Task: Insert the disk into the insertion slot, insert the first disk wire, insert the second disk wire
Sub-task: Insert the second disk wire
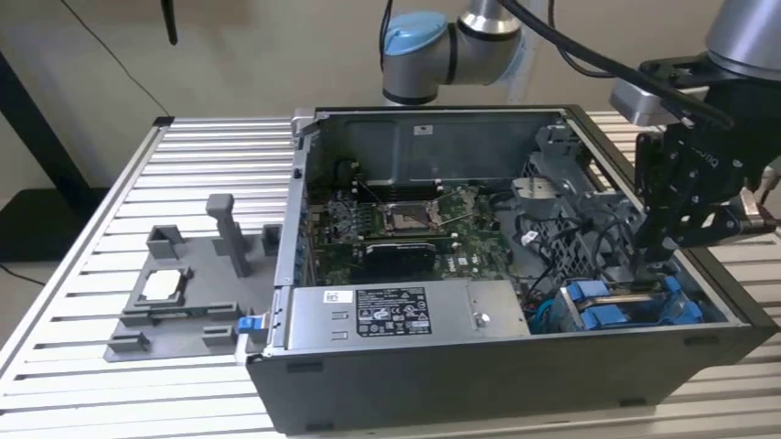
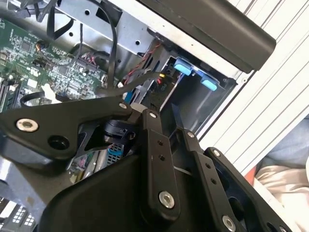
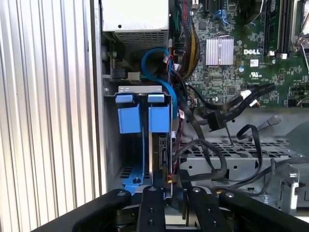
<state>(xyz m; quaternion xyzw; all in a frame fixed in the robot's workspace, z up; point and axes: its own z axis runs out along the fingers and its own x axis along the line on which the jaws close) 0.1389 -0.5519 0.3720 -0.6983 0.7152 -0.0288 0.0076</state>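
The disk (image 3: 161, 152) stands edge-on in the insertion slot (image 3: 140, 90) of the grey metal cage. Its blue carrier tabs (image 3: 129, 115) are at the slot's far end. In the exterior view the blue carrier (image 1: 608, 309) sits in the case's front right corner, and my gripper (image 1: 653, 263) reaches down into the bay beside it. In both wrist views the gripper (image 3: 169, 186) (image 2: 164, 113) has its fingers close together by the disk's near edge. A black wire with a loose connector (image 3: 216, 120) hangs next to the cage. A second loose connector (image 3: 273, 120) lies further along.
The open computer case holds a power supply (image 1: 390, 315) and a motherboard (image 1: 403, 224). Black cables cross the cage top (image 3: 231, 150). A grey plastic tray with posts (image 1: 214, 302) carries a silver chip (image 1: 163, 285) on the slatted table (image 1: 219, 146), at the exterior view's left.
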